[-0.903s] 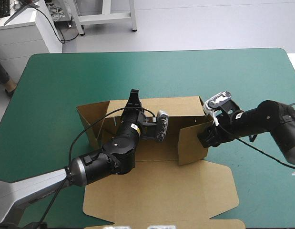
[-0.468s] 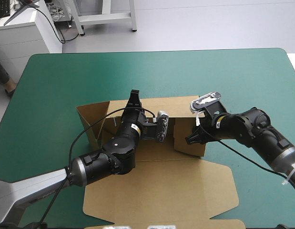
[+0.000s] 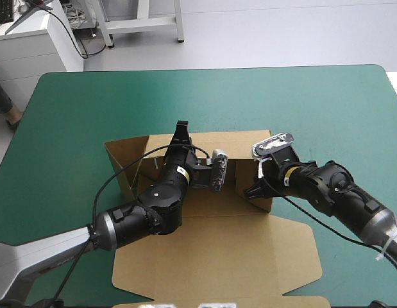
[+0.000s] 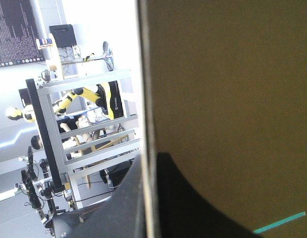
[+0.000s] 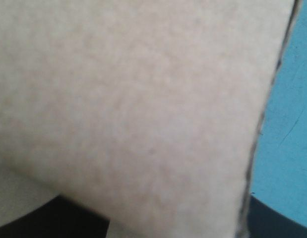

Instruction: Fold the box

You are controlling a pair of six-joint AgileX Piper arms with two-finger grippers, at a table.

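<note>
The left gripper (image 3: pixel 180 128) is clamped on the raised far wall of the box (image 3: pixel 217 256). In its wrist view the board's edge runs between the 2 black fingers (image 4: pixel 193 210). The right gripper (image 3: pixel 251 190) stands apart. Its fingers (image 5: pixel 44 220) show at either side beneath a broad face of brown board, and it rests against the raised right wall. The box sits on the near half of the table (image 3: pixel 313 96), about midway between the left and right edges. Its left wall is up, and its lid lies flat toward the near edge.
</note>
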